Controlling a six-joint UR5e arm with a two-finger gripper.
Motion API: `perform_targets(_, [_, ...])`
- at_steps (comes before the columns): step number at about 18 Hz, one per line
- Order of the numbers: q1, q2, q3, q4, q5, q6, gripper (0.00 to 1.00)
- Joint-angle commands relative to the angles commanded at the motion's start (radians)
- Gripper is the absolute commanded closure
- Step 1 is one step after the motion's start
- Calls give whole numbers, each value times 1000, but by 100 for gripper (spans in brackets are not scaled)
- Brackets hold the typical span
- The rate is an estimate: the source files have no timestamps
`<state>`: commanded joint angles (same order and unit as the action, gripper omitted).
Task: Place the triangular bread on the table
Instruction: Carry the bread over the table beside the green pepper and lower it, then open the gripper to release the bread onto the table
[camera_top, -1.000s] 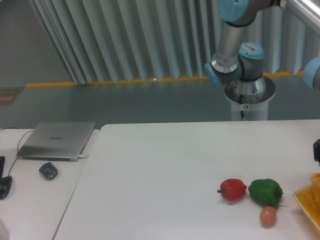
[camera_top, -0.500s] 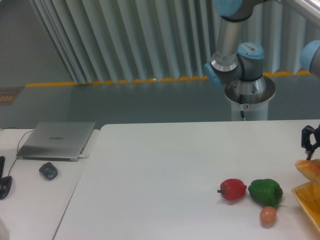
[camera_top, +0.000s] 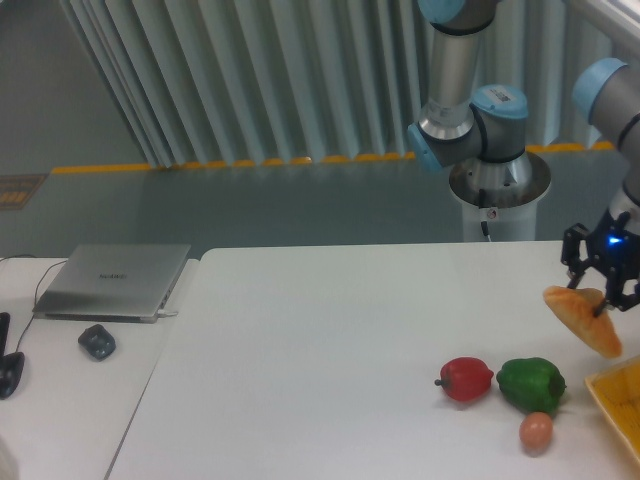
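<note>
At the far right of the scene, the gripper (camera_top: 603, 291) now hangs in full view above the table (camera_top: 330, 350), its black fingers clenched on the triangular bread (camera_top: 584, 319). Half a second ago only the edge of the gripper showed at the right border, with the bread lower and partly cut off; a second ago the bread was barely visible beside the yellow tray (camera_top: 620, 400). The bread has risen and moved left, and it is now held in the air, clear of the tabletop, tilted with one corner pointing down to the right. It hangs above and slightly right of the green pepper (camera_top: 531, 384), apart from it.

The robot arm (camera_top: 470, 100) has swung too, with its upper segment leaning further left at the top of the picture and more of the blue-capped forearm visible at the upper right.

Nothing else has shifted. The red pepper (camera_top: 466, 379) lies just left of the green pepper, and a small orange-brown egg-shaped item (camera_top: 536, 432) sits just in front of the green one. On the adjoining desk at the left rest a closed silver laptop (camera_top: 113, 281) and a dark mouse (camera_top: 97, 342).

The laptop lid carries a small mark, too blurred to read. No other writing can be made out.
</note>
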<state>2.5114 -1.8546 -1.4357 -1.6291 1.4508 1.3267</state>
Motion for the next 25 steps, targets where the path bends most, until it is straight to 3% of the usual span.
perform_targets(2, [-29, 0, -23, 6, 64, 25, 48])
perform_targets(7, [-75, 11, -69, 47, 80, 23, 48])
perform_targets(8, [-92, 17, -83, 70, 101, 22, 48])
perform_targets(11, [-144, 29, -127, 222, 213, 12, 48])
perform_targets(13, [-161, 26, -149, 279, 243, -50, 48])
perform_targets(19, [-195, 12, -164, 279, 279, -89, 48])
perform_targets(22, [-194, 21, -181, 279, 307, 12, 50])
perform_targets(25, [-197, 20, -184, 281, 318, 8, 50])
